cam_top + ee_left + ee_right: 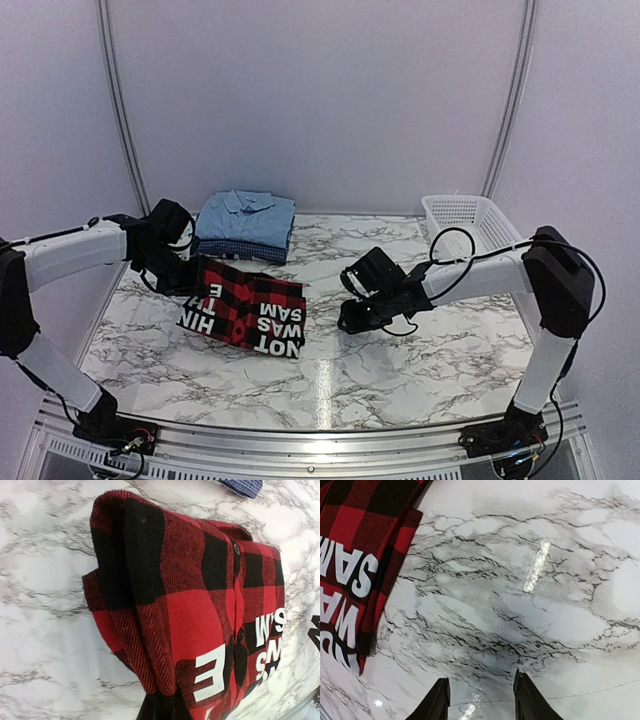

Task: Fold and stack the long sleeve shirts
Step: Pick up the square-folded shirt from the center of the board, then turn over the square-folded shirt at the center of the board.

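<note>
Right gripper (480, 679) half open, holding nothing, over bare counter (530, 580) | left gripper (186, 272) at left edge of folded plaid shirt (245, 305), its grip I cannot tell | step: likely folding | next: fold its left edge over to the right.

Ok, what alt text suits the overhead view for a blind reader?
A folded red-and-black plaid shirt with white lettering lies on a marble table, the left gripper at its left edge, the right gripper nearby. Behind sit two stacked blue shirts and a white mesh basket.
</note>
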Robot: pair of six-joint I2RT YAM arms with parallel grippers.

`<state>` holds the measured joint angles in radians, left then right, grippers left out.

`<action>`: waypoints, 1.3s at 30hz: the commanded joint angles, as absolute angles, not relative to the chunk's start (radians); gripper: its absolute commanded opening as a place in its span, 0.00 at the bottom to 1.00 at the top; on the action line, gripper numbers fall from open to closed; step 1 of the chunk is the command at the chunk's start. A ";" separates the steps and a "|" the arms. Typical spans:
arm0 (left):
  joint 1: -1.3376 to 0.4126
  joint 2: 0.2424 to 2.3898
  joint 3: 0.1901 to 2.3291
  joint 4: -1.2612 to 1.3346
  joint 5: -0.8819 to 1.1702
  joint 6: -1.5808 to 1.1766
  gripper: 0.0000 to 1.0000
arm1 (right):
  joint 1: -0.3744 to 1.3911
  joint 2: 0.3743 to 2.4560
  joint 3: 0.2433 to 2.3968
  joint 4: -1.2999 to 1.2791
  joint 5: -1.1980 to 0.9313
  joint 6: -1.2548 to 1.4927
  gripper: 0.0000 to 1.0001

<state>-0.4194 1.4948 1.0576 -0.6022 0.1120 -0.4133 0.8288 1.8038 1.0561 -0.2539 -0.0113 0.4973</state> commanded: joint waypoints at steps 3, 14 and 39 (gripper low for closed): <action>-0.381 1.500 1.376 -0.882 0.101 -0.253 0.00 | 0.845 1.818 1.122 -0.238 -0.060 0.486 0.40; -0.751 2.006 1.864 -0.897 0.103 -0.551 0.00 | 0.810 1.692 1.066 -0.289 -0.018 0.433 0.41; -0.827 1.962 1.738 -0.618 -0.099 -0.713 0.69 | 0.688 1.654 0.956 -0.134 -0.138 0.486 0.54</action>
<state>-0.8978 2.0827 1.9129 -0.6632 -0.0238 -0.7624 0.6483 1.5803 0.8669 -0.2153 -0.1078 0.4629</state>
